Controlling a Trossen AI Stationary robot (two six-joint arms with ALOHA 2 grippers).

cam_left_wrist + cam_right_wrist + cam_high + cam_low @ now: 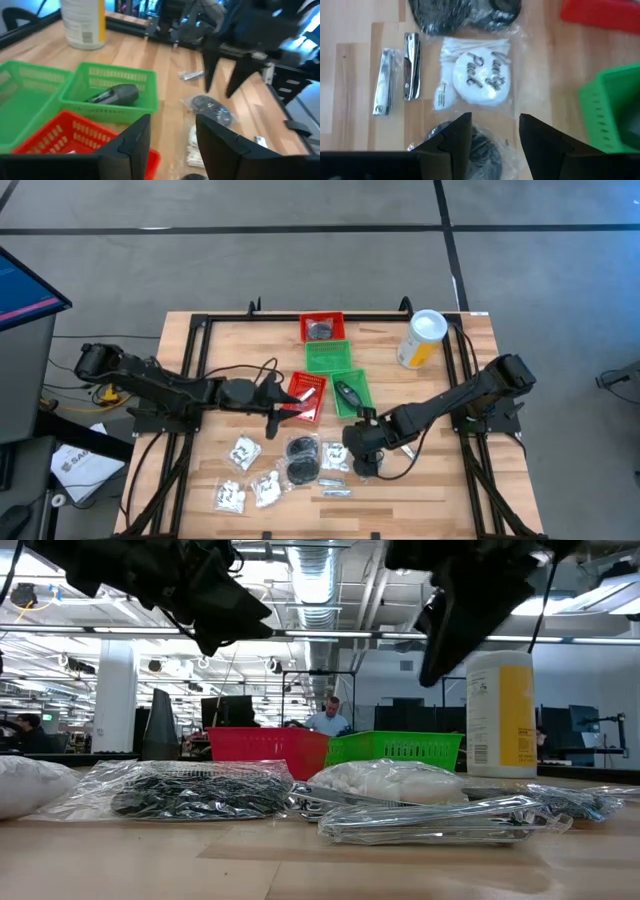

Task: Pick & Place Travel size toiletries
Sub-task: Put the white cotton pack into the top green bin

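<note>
From above, the left end effector (282, 406) hangs over the red basket (309, 395) near the middle of the wooden table (213, 344). The right end effector (358, 455) hovers just beside the toiletries spread along the front edge: clear packets with white contents (243, 451), black discs in bags (300, 450) and silvery sachets (336, 480). A yellow canister (422, 339) stands at the back right.

At table height, a bagged black disc (190, 795), a white-filled packet (385, 780) and a silvery sachet (440, 818) lie in front of the red and green baskets; a person (326, 718) sits in the room behind.

The left wrist view shows its fingers (132, 142) part open above the red basket, with a dark grey piece (117, 94) lying in a green basket (107, 90).

The right wrist view shows its fingers (451, 137) part open, empty, above a bagged black item, with a clear packet of white cotton items (477, 75) beyond, two metal nail clippers (397, 72) beside it.
</note>
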